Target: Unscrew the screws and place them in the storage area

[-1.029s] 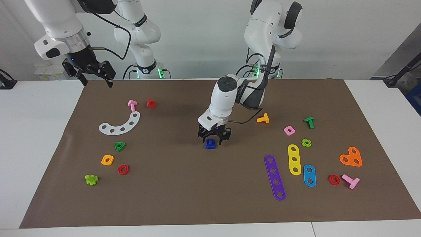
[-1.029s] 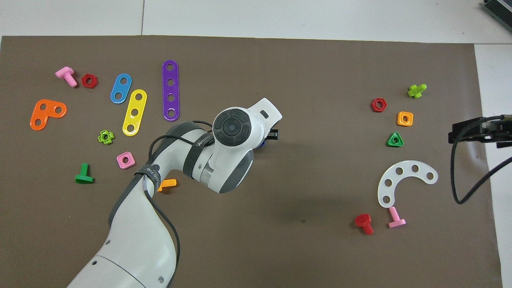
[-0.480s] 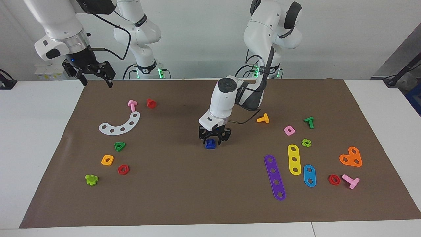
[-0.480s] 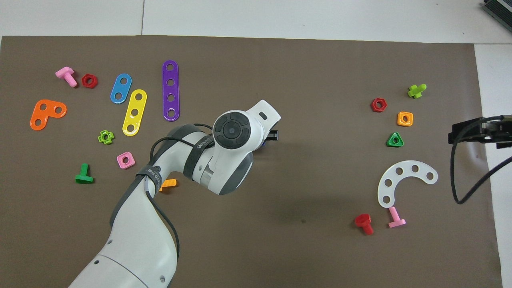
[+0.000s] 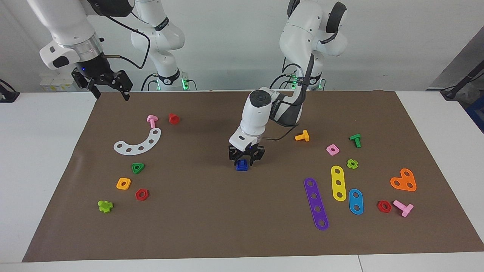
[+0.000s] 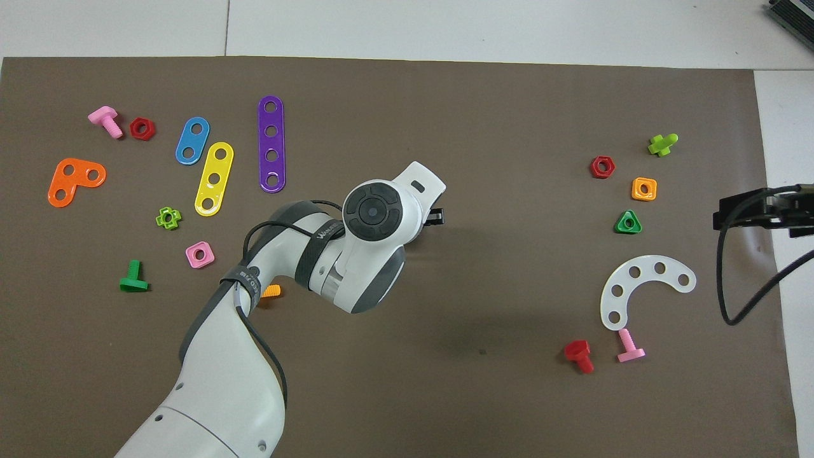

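Note:
The dark-blue screw (image 5: 242, 165), a small bolt with its square nut, stands on the brown mat (image 5: 211, 211) near the middle. My left gripper (image 5: 245, 161) points down right over it, with its fingers spread on either side of the blue piece. In the overhead view the left hand covers the screw, and only one black finger (image 6: 434, 217) shows. My right gripper (image 5: 112, 94) waits open and empty in the air over the mat's edge at the right arm's end; it also shows in the overhead view (image 6: 757, 210).
A white curved strip (image 5: 139, 142), pink bolt (image 5: 152, 121), red bolt (image 5: 173, 118) and several small nuts lie toward the right arm's end. An orange bolt (image 5: 302, 136), purple strip (image 5: 316, 203), yellow strip (image 5: 338, 183), light-blue strip (image 5: 356, 201) and more parts lie toward the left arm's end.
My left arm's wrist has shifted a little over the blue screw; the gripper stays spread around it. The right arm has not moved.

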### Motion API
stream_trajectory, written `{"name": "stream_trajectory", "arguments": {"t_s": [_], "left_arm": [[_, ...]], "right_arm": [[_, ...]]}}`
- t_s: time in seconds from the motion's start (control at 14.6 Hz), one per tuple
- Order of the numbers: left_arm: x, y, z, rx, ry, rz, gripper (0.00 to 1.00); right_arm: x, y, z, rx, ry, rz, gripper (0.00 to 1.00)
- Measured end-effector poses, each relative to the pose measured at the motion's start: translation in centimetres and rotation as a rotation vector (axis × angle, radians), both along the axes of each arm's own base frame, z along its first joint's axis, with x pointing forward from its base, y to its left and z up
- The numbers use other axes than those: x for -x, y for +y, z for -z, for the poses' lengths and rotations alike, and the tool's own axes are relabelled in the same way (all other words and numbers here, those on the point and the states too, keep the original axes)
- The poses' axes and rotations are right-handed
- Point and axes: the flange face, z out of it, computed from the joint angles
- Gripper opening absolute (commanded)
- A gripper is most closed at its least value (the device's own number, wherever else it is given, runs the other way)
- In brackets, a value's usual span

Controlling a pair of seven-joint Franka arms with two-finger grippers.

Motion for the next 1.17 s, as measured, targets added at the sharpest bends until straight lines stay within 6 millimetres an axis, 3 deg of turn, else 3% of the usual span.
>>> {"name": "stream_trajectory", "arguments": {"t_s": [0.48, 0.96, 1.17], "left_arm": [[0.32, -0.04, 0.43, 0.001, 0.015, -0.043, 0.57], [0.42, 0.01, 0.59, -0.001, 0.019, -0.047, 0.32], [0.42, -0.01, 0.57, 0.000, 0.020, -0.053, 0.29]], "right_arm": [[0.02, 0.00, 0.00, 0.000, 0.000, 0.000, 1.00], [0.04, -0.03, 0.00, 0.000, 0.000, 0.000, 1.00], [0.05, -0.03, 0.03, 0.000, 0.001, 0.000, 1.00]]}}
